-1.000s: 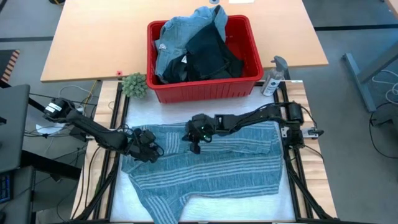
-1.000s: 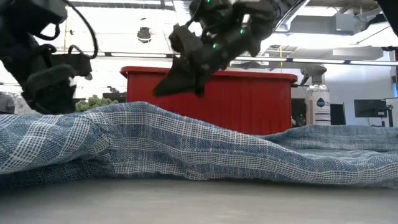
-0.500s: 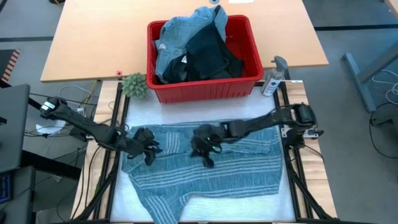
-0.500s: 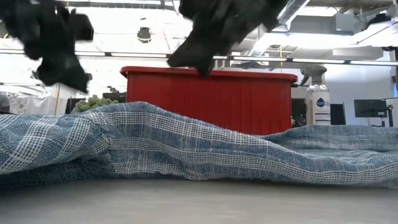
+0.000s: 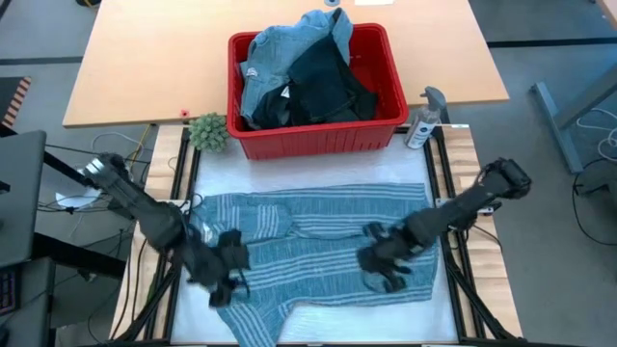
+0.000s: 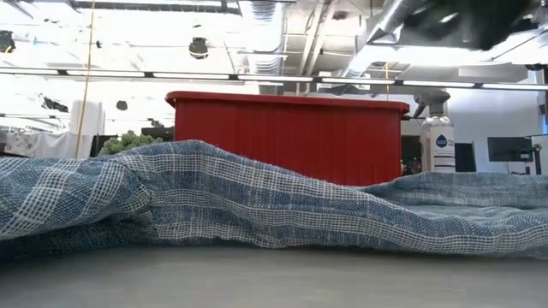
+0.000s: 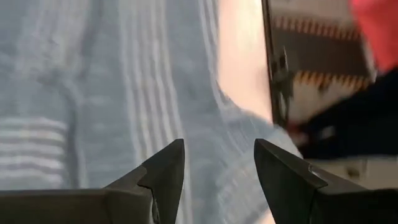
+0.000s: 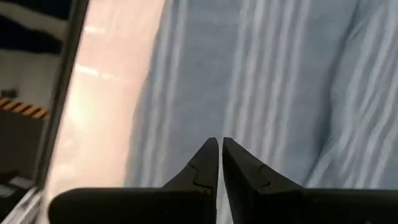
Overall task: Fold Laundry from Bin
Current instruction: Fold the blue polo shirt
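1. High view: striped shirt (image 5: 318, 246), blue-grey with white stripes, spread flat across the white work surface (image 5: 318, 178) between the two arms; one corner trails toward the near edge on the left side.
2. Left gripper (image 5: 224, 275): over the shirt's near-left part, close to its left edge. In the left wrist view its fingers (image 7: 163, 171) stand spread with a clear gap, striped cloth below them, nothing between them.
3. Right gripper (image 5: 381, 262): over the shirt's near-right part. In the right wrist view its fingers (image 8: 208, 165) are pressed nearly together, only a thin slit between the tips, no cloth caught in them; striped fabric lies beneath.
4. Red bin (image 5: 390, 87): on the tan table beyond the work surface, well apart from both grippers. Contents: a light blue denim-like piece (image 5: 280, 48) heaped at its left and rear, dark garments (image 5: 323, 82) at its centre and right, rising above the rim.
5. Small green plant (image 5: 207, 132): just beside the bin's left near corner.
6. Spray bottle (image 5: 424, 120): just beside the bin's right near corner.
7. Low view: the shirt (image 6: 257, 205) lies in a rumpled ridge across the foreground; the bin (image 6: 291, 137) stands behind it, the bottle (image 6: 438, 145) to its right.
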